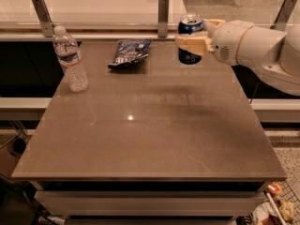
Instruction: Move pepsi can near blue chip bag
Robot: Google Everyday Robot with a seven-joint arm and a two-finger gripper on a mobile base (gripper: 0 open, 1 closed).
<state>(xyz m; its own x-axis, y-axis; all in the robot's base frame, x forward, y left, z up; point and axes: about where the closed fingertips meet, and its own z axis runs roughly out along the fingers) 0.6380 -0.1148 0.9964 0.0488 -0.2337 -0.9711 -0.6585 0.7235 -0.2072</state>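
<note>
While the end effector (190, 41) pinches the upright pepsi can (189, 56) at the desk's (154, 144) far side, the blue chip bag (130, 52) lies nearby, toward the water bottle (71, 60).

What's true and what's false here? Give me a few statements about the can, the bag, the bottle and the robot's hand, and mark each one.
1. The gripper is closed on the can at the far right of the table. True.
2. The chip bag lies between the water bottle and the can. True.
3. The water bottle lies on its side. False: it stands upright near the table's left edge.
4. The can touches the chip bag. False: bare table shows between them.
5. The gripper is holding the chip bag. False: the bag lies flat on the table, untouched.
</note>
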